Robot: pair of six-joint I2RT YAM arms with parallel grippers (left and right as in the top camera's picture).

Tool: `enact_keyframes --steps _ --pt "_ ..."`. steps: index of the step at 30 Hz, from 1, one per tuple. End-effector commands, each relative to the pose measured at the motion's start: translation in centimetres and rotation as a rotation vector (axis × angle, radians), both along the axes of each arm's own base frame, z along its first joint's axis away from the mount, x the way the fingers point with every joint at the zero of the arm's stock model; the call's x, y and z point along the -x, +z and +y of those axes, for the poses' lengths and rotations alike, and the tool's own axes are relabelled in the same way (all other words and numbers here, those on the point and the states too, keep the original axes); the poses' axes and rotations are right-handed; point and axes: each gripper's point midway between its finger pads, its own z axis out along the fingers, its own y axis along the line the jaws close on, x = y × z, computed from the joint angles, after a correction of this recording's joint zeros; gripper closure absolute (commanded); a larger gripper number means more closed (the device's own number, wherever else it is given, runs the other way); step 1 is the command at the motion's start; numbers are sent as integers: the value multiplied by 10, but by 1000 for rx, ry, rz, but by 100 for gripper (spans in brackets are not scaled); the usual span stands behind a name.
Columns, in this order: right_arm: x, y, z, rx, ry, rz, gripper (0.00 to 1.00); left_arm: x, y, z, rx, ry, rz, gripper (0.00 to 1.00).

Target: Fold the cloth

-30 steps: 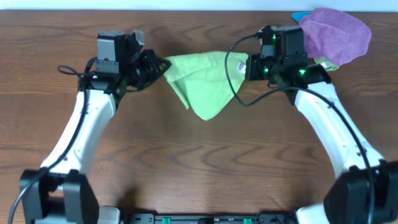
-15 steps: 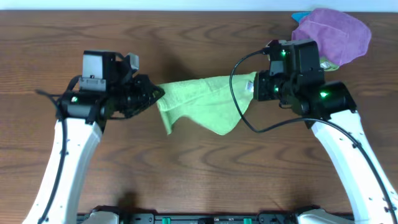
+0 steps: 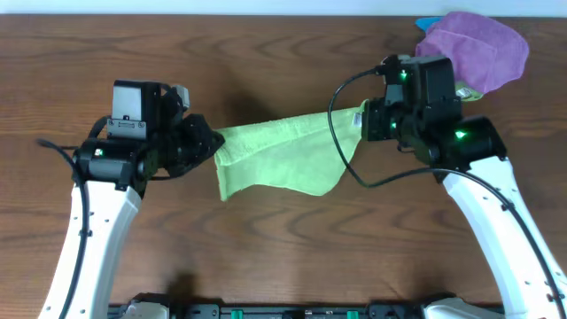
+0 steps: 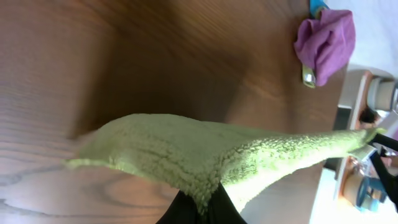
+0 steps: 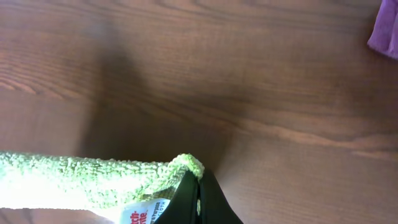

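I see a brown wood-grain tabletop (image 3: pixel 283 257) filling my overhead view, a pale strip (image 3: pixel 221 5) beyond its far edge, and even lighting with soft shadows.

Fuzzy green terry cloth (image 3: pixel 282 155), smooth wood-grain table (image 3: pixel 283 257), soft purple cloth (image 3: pixel 474 44)
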Motion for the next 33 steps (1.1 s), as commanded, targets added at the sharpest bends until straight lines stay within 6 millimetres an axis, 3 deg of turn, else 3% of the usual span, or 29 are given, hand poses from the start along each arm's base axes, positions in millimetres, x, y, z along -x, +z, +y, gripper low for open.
enact_keyframes --steps 1,6,12,25,28,32,33 --pt "-13 -6 -3 42 -14 -8 99 -12 -5 9 -54 31 -13 94" --pt "-35 -25 4 42 -12 -9 99 -34 -18 7 -58 21 -26 94" --pt "-68 -32 12 41 -3 -85 99 -63 -39 6 -82 5 -53 94" --pt "-134 -96 30 40 7 -156 99 -141 -116 0 -108 -6 -121 94" --pt "-149 -109 29 54 -15 -187 99 -156 -140 3 -126 7 -127 94" --pt "-164 -125 28 81 -29 -224 99 -173 -158 2 -128 14 -161 93" --pt "-167 -128 27 87 -36 -228 89 -177 -159 3 -131 19 -175 85"
